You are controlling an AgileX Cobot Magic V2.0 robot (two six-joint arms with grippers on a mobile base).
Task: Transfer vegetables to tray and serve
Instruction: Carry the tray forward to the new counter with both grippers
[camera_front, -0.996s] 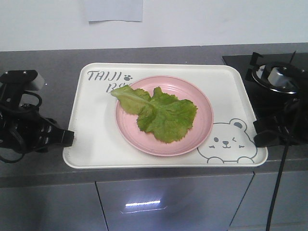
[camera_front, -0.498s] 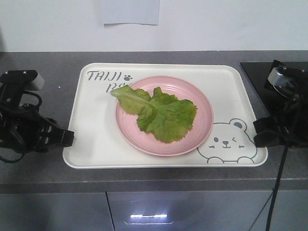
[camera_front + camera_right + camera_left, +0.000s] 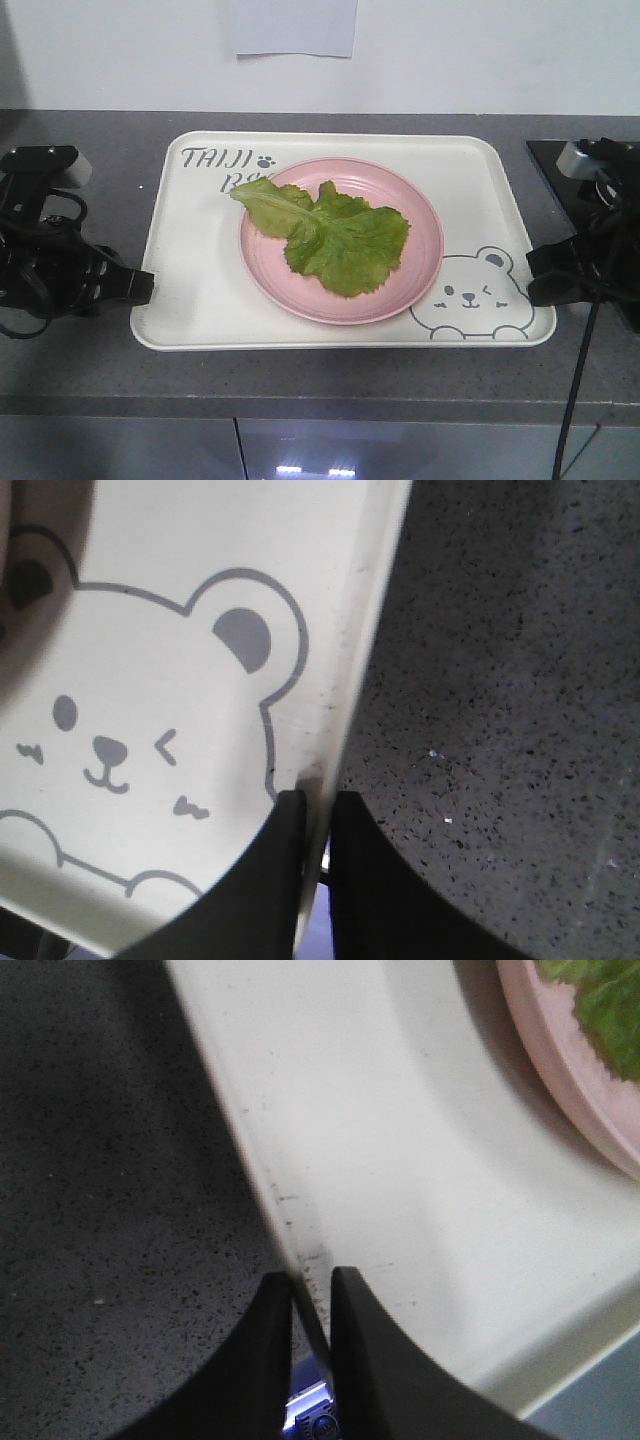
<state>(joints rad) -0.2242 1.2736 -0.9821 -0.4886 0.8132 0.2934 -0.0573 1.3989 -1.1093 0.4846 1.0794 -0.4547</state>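
The lettuce (image 3: 330,235) lies flat on the pink plate (image 3: 425,255), its long axis running from the pale rib at upper left to the frilly end at lower right. The plate sits mid-tray (image 3: 200,280) on a speckled grey counter (image 3: 90,140) below a white wall (image 3: 500,50). The left gripper (image 3: 311,1312) pinches the tray's left rim; the right gripper (image 3: 318,825) clamps its right rim.

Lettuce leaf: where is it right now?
In the front view, the lettuce leaf lies on the pink plate, centred on the tray between both grippers.
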